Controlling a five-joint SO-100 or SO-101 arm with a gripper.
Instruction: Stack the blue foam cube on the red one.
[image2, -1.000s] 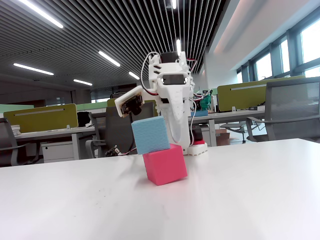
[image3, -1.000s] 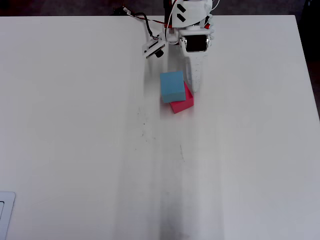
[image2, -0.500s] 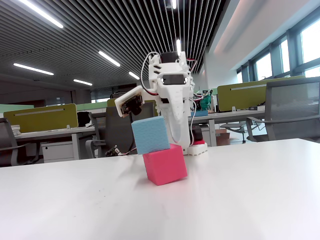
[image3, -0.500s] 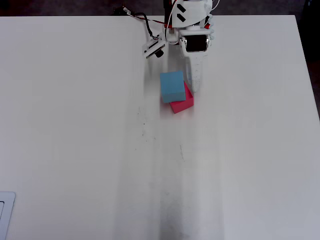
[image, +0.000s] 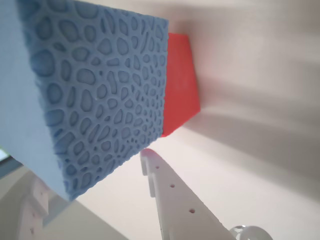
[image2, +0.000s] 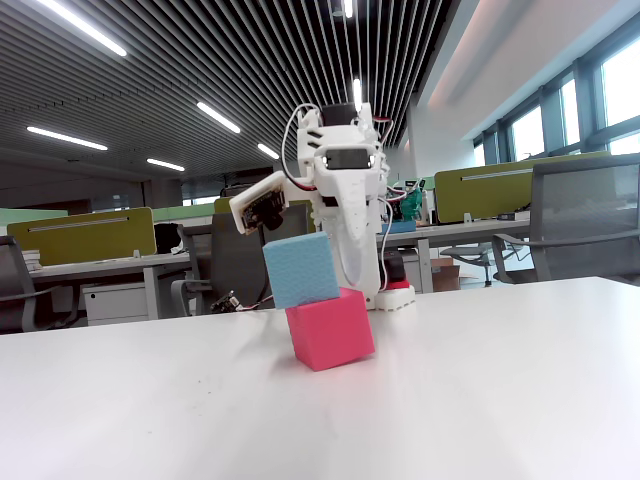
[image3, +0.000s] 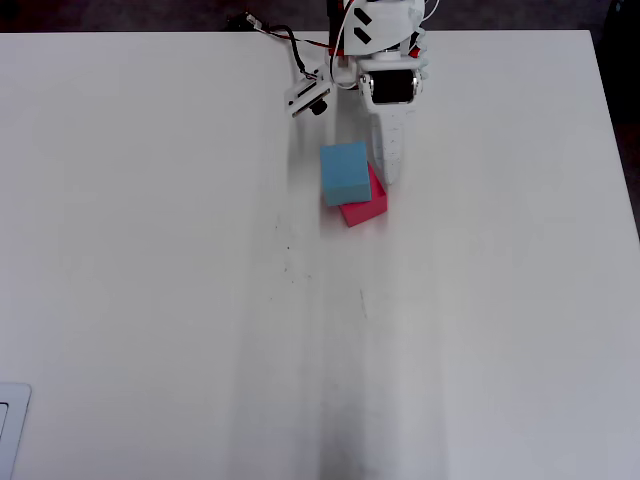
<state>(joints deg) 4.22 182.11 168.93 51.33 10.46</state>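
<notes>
**Blue cube rested off-centre on the red one, with the arm close behind**

Wrist view: the white table (image: 260, 100) ran pale and bare behind everything. The blue foam cube (image: 95, 90) filled the left of the picture, its pitted face turned to the camera, and the red one (image: 181, 95) showed just past its right edge, touching it. One white finger (image: 172, 197) with small holes reached up from the bottom edge toward the blue cube's lower corner, with a thin gap of table visible between its tip and the foam. A second white part sat at the lower left corner. The gripper (image: 95, 172) was released, its jaws parted and clamping nothing.

Fixed view: the table (image2: 500, 400) stood in an open office with a slatted ceiling, strip lights, green desk dividers and windows on the right. The red one (image2: 330, 328) sat tilted on the table, and the blue foam cube (image2: 301, 269) lay on top of it, shifted to the left of the red cube and also tilted. The arm (image2: 340, 190) stood directly behind the red cube, bent forward and downward, its gripper (image2: 358, 280) hanging behind the two cubes.

Overhead view: the table (image3: 150, 300) carried faint dark specks below the red one (image3: 366, 203). The blue foam cube (image3: 345, 172) covered the red cube's upper-left part. The arm (image3: 385, 60) reached down from the table's top edge, its finger (image3: 390, 160) lying just right of the blue cube.

Against the pictures from half a second and a second before, the cubes and the arm had not shifted.
</notes>
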